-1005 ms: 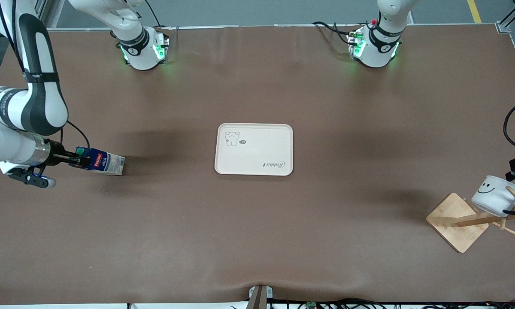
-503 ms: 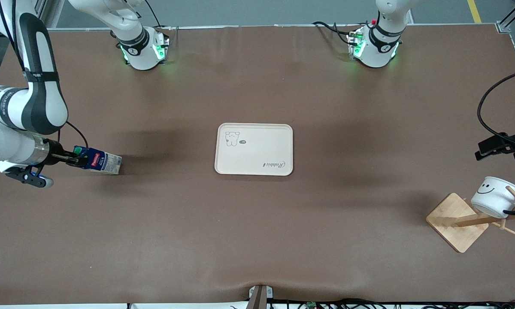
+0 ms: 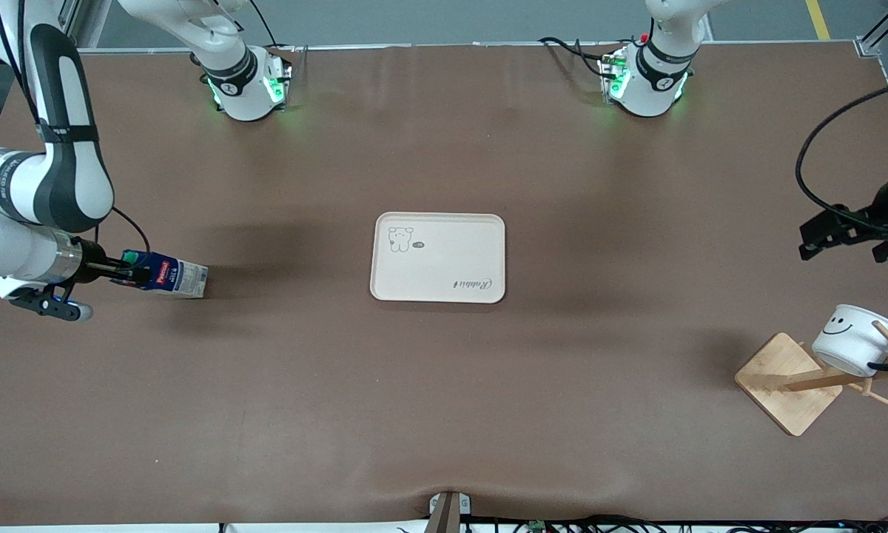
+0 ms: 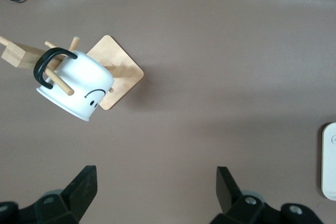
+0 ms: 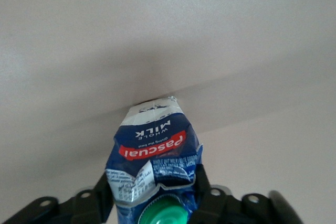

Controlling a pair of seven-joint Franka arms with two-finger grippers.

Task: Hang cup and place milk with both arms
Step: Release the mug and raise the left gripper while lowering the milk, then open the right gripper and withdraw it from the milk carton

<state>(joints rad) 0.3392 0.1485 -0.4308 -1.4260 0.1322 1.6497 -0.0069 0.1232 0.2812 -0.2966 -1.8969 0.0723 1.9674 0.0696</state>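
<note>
The white cup (image 3: 853,338) with a smiley face hangs by its black handle on a peg of the wooden rack (image 3: 788,383), at the left arm's end of the table. It also shows in the left wrist view (image 4: 79,85). My left gripper (image 3: 829,232) is open and empty, up in the air and apart from the cup; its fingers (image 4: 84,184) stand wide apart. My right gripper (image 3: 127,272) is shut on the blue milk carton (image 3: 169,274) at its green cap end, at the right arm's end of the table. The carton (image 5: 155,153) is upright between the fingers.
A cream tray (image 3: 438,222) with a bear drawing lies in the middle of the table; its edge shows in the left wrist view (image 4: 329,166). The rack's square base (image 4: 123,72) rests on the brown table. Cables run along the table edge nearest the front camera.
My left gripper has drawn away from the hung cup, toward the robots' bases. My right gripper with the milk carton has shifted slightly toward the right arm's end of the table.
</note>
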